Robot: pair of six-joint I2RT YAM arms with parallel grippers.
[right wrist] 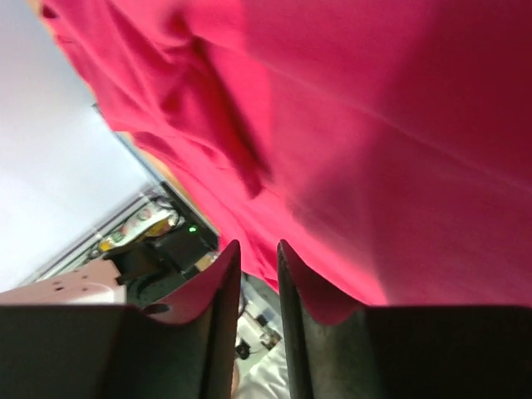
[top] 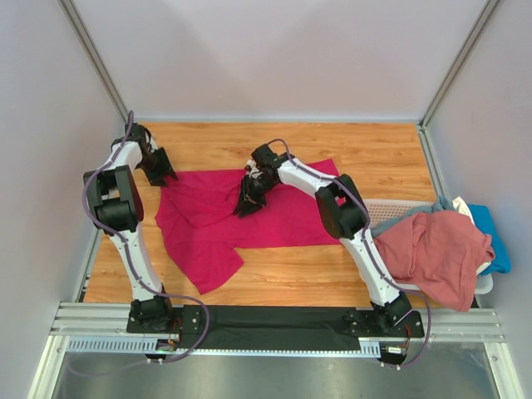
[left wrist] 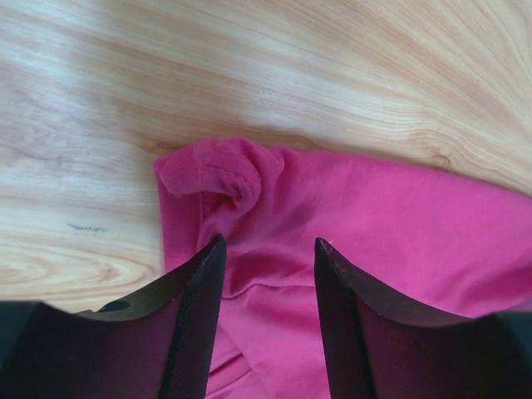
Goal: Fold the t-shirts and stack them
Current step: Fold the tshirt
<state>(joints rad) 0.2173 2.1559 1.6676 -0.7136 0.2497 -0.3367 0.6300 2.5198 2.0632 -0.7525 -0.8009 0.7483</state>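
The magenta-red t-shirt [top: 274,212] lies spread and rumpled on the wooden table, one part trailing toward the near left. My left gripper [top: 160,173] is at its far left corner. In the left wrist view it [left wrist: 268,241] is open, jaws straddling the cloth just behind a curled hem [left wrist: 224,170]. My right gripper [top: 248,202] is low over the shirt's middle. In the right wrist view it [right wrist: 258,245] has a narrow gap with only background showing through, and the shirt [right wrist: 374,125] fills the view beside it. A dusty pink shirt [top: 436,249] drapes over the basket.
A white lattice basket [top: 391,209] stands at the right table edge, holding the pink shirt, a blue one [top: 492,234] and a whitish one [top: 462,208]. Metal frame posts and grey walls bound the table. A black mat [top: 274,320] runs between the arm bases.
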